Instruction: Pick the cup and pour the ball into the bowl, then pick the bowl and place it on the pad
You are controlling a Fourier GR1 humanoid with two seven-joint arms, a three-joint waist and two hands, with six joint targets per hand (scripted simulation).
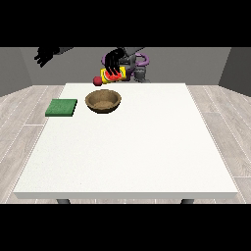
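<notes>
A yellow cup with red bands is tipped on its side in the air behind the bowl, its mouth pointing to the view's left. The hand at the view's right is curled over it from above. A small red ball hangs just outside the cup's mouth, above the far rim of the brown wooden bowl. The bowl stands upright on the white table and holds nothing. A green pad lies flat to the left of the bowl. The hand at the view's left is raised high off the table's far left corner, fingers relaxed and holding nothing.
The robot's grey torso stands behind the table's far edge. Wooden floor surrounds the table on both sides.
</notes>
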